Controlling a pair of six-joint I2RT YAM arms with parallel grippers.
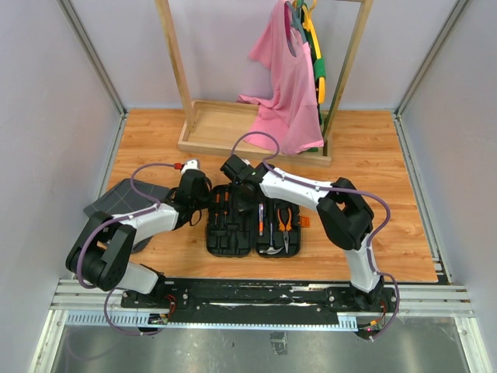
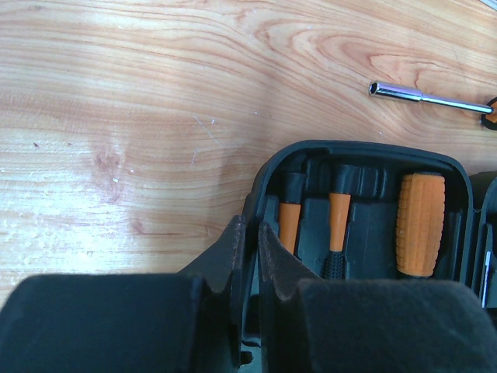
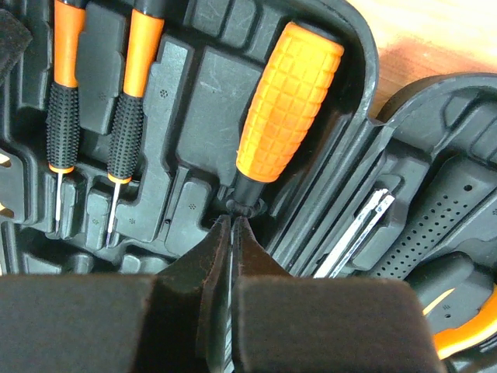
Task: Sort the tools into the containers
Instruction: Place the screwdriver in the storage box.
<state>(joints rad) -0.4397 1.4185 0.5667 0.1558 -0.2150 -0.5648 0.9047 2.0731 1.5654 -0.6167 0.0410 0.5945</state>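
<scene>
Black case [image 1: 214,247] is lying open on the table [image 1: 155,140], two halves side by side, moulded slots inside. Two thin orange-black screwdrivers [image 3: 124,116] and a fat ribbed orange handle [image 3: 289,101] are lying parallel along the case's long side, blades pointing toward the right gripper [image 3: 232,225]. Its fingers are pressing together empty at the handle's collar. Left gripper [image 2: 247,233] is nearly closed, seemingly pinching the case rim.

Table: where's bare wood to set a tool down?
Widest patch: right of the tool case, out to the table edge. Also the far-left corner between the grey fabric and the rack base. Narrow strip in front of the case. Crowded at the case: both pairs of jaws are at it.
</scene>
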